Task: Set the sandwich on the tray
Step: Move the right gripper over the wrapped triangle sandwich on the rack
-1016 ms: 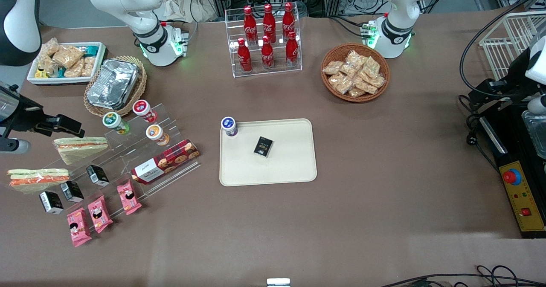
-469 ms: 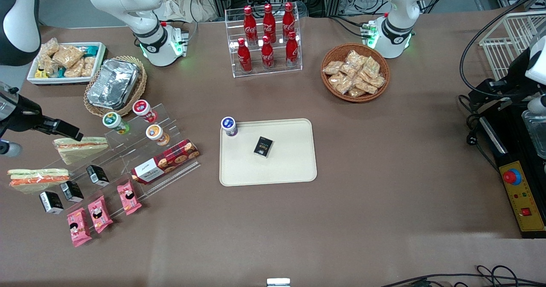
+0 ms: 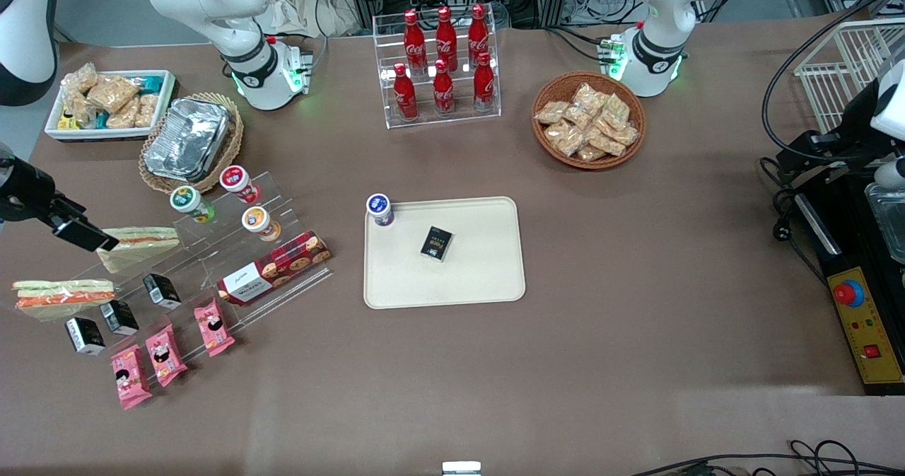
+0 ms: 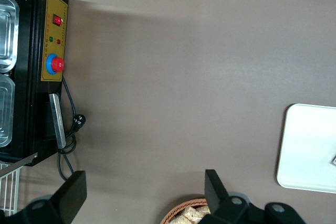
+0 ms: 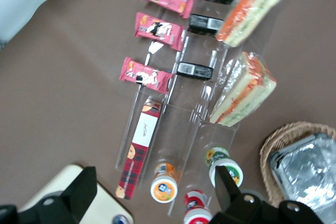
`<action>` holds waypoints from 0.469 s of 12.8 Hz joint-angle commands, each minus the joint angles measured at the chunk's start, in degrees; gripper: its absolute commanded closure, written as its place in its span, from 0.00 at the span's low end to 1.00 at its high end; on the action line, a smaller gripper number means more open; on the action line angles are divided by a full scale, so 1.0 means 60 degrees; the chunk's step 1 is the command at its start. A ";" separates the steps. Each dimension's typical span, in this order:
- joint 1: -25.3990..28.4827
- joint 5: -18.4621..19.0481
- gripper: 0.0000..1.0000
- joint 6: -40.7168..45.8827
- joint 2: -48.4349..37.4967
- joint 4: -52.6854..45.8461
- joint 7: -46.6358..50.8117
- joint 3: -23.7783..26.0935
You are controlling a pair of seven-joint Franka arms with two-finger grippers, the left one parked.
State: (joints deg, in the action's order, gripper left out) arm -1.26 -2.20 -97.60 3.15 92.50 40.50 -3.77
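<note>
Gripper (image 3: 81,234) of the working arm hangs at the working-arm end of a stepped clear stand (image 3: 205,264) on a brown table (image 3: 636,250). Over the last second it has turned but barely moved, and its tip now overlaps the end of a pale-faced wedge (image 3: 138,239). The wrist view shows its fingers spread wide with nothing between them.

The sandwich (image 3: 63,293), the wedge with the thick orange band, lies on the same end of the stand, nearer the front camera than the pale wedge and just beside it. The gripper is well above it and does not touch it. That turn reads as an approach toward the sandwich, so the task looks barely begun: no grasp, no lift.

The tray (image 3: 481,278) lies well apart from the stand, toward the parked arm's end. It carries one black box (image 3: 436,242) and one cup (image 3: 380,209) at its corner.

Counted on or beside the stand:
- two wrapped wedges
- three cups (image 3: 258,221)
- three black boxes (image 3: 119,317)
- three pink packets (image 3: 161,354)
- one cookie box (image 3: 274,267)

Farther from the front camera than the stand, six red bottles (image 3: 444,66) stand in a clear rack.
</note>
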 commanded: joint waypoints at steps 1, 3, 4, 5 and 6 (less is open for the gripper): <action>-0.0112 -0.0088 0.00 -0.0007 0.0193 -0.0285 0.1565 -0.0410; -0.0141 -0.0029 0.00 -0.0327 0.0382 -0.0314 0.3335 -0.0922; -0.0141 -0.0044 0.00 -0.0532 0.0514 -0.0314 0.3938 -0.1258; -0.0141 -0.0015 0.00 -0.0636 0.0631 -0.0314 0.4466 -0.1450; -0.0141 0.0087 0.00 -0.0840 0.0807 -0.0314 0.4979 -0.1626</action>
State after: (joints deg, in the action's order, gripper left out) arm -2.15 -2.14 -101.21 5.27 92.46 64.16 -12.04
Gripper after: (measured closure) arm 0.000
